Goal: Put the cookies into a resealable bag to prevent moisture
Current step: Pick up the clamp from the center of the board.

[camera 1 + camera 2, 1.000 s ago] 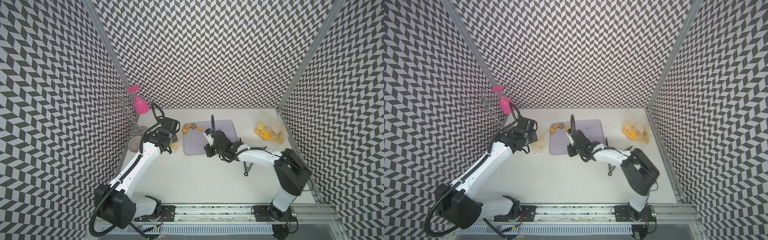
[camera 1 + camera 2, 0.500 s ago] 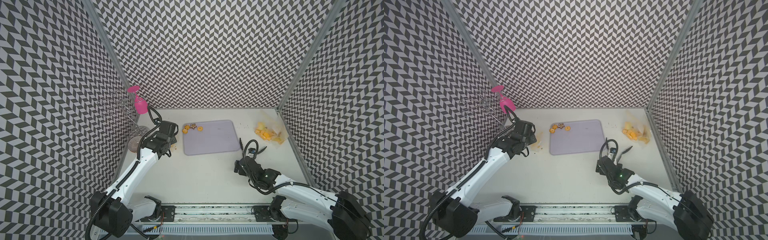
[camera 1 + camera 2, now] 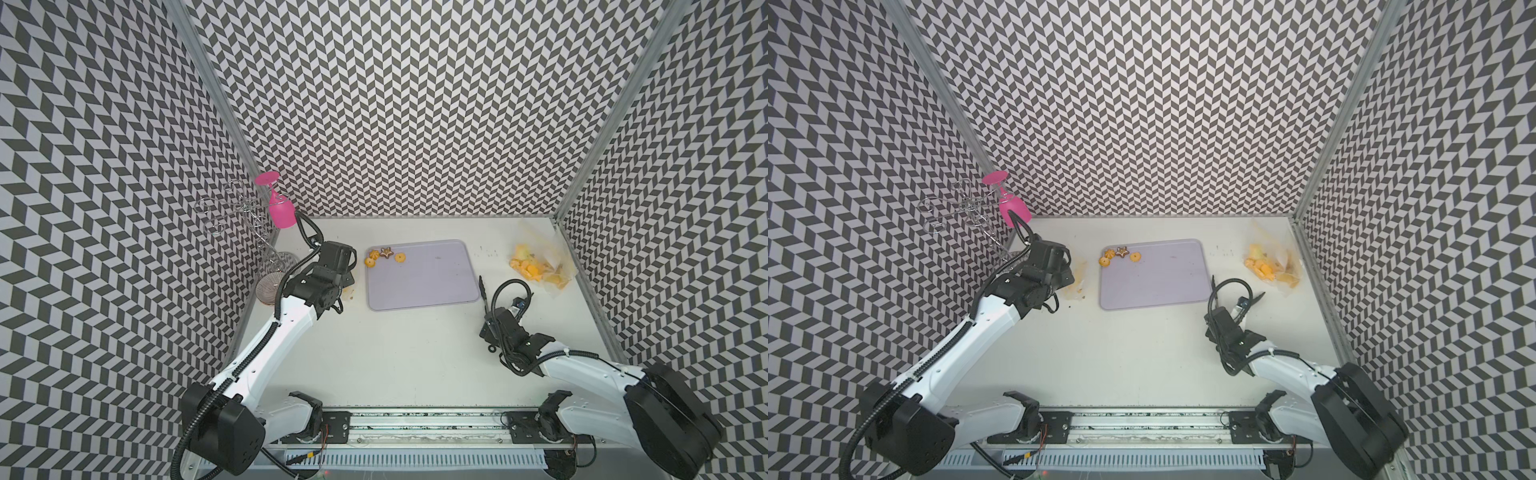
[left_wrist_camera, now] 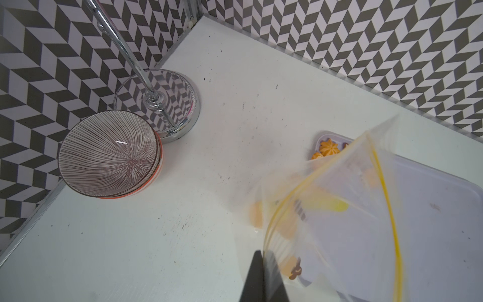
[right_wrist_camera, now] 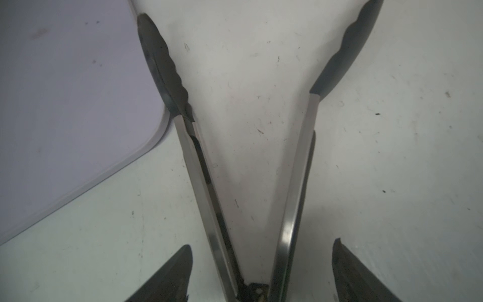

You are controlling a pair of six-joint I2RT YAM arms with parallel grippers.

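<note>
Left tool (image 4: 262, 257) is pressed together on the lip of the clear zip bag (image 4: 339, 209) and holds it just beside the left edge of the tray (image 3: 424, 286). The mouth gapes toward the tray, so cookies can be fed in without a second grip. Blurred orange shapes show through the film, one brown-topped near the tool. I read those as cookies already bagged. Can't tell whether the bag's bottom rests on the bench (image 3: 395, 353).

Four loose cookies (image 3: 386, 252) sit in the tray's far-left corner, near the bag mouth — short transfer.

Right tool (image 5: 261, 243) is spread, fingers (image 5: 172, 277) either side of the hinge end of the tongs (image 5: 201, 183), touching neither arm. The tongs lie flat on the bench in an open V, with one black tip just beside the tray's right edge. My read: the tongs are the pickup aid, since the cookies are small for these fingers. Whether the tool is about to grip them or is done with them — can't tell.

A second clear bag (image 3: 540, 266) lies far right by the wall. Its yellow could be cookies or print, unclear.
</note>
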